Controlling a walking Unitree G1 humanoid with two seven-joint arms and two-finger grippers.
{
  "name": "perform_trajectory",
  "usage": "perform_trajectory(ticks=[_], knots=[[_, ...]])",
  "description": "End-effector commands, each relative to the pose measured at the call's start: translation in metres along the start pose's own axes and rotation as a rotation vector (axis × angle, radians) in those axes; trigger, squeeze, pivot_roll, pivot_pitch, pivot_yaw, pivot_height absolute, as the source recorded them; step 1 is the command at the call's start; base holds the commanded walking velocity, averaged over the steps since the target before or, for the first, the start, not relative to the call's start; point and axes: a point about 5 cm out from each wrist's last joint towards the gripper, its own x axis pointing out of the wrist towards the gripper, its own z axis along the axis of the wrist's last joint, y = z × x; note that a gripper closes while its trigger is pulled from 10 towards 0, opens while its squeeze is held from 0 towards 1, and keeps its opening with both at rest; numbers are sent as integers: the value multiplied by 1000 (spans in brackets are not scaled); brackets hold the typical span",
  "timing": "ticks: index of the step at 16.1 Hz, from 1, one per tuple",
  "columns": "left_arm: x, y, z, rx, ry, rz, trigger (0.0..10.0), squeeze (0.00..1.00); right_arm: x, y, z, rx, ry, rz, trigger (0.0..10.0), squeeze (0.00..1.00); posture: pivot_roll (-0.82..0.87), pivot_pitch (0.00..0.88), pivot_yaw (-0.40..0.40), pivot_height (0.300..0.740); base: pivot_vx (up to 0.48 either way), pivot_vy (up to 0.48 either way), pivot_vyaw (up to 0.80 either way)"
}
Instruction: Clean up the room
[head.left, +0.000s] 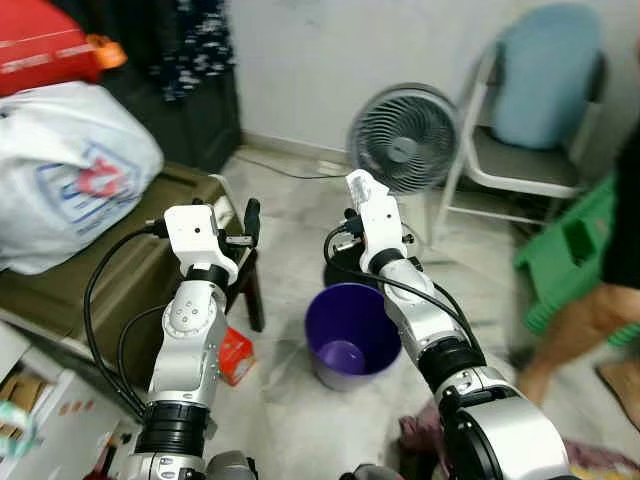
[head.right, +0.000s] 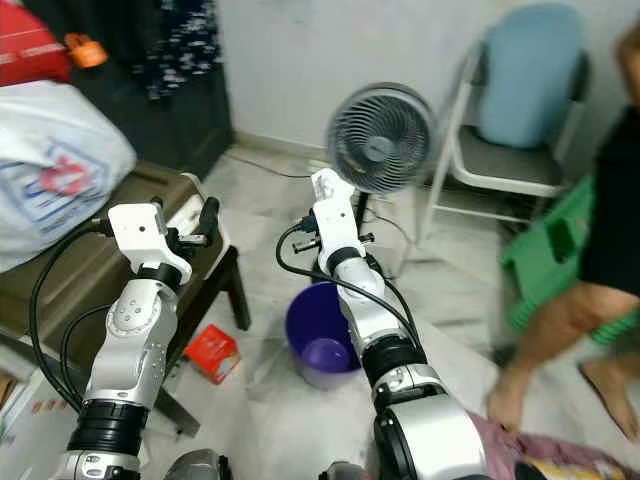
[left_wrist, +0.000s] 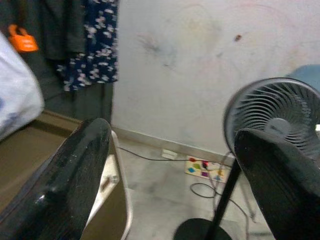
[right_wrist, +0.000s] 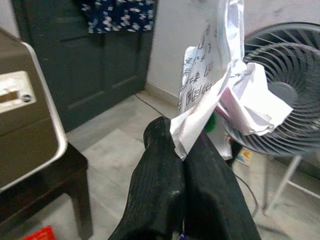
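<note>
Right hand (right_wrist: 182, 145) grips crumpled paper (right_wrist: 220, 85) above the purple bucket (head.left: 352, 335); fan (head.left: 403, 137) stands behind. Left hand (left_wrist: 170, 165) open, empty.

Purple bucket (head.left: 352, 335) on pale grey marbled floor (head.left: 290, 420). Red box (head.left: 236, 356) next to it. Grey fan (head.left: 403, 137), light blue chair (head.left: 545, 75) with white frame, bright green stool (head.left: 575, 250). Olive-brown table (head.left: 110, 270) under a white bag (head.left: 60, 170) with a red and blue print. Dark navy cloth (left_wrist: 95, 40) with white flowers, little orange tag (left_wrist: 22, 39). White paper (right_wrist: 215, 85) with black lettering pinched in black fingers (right_wrist: 155, 200). Silver arms, black cables.
</note>
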Motion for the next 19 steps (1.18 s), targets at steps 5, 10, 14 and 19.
perform_trajectory(ticks=[5,10,14,19], knots=[[1,-5,5,-15,-25,-42,10000,0,3,-4,6,4,-14,-13,10000,0,40,0,-52,740,0,0,-400],[1,-5,4,-22,-24,-45,10000,0,3,-4,5,8,-8,-14,10000,0,40,0,-52,740,0,0,-320],[1,-5,4,-27,-24,-47,10000,0,3,-4,6,5,-12,-13,10000,0,40,0,-52,740,185,0,0],[1,-4,4,-23,-22,-50,10000,0,3,-3,6,4,-14,-13,10000,0,37,0,-49,740,285,166,0]])
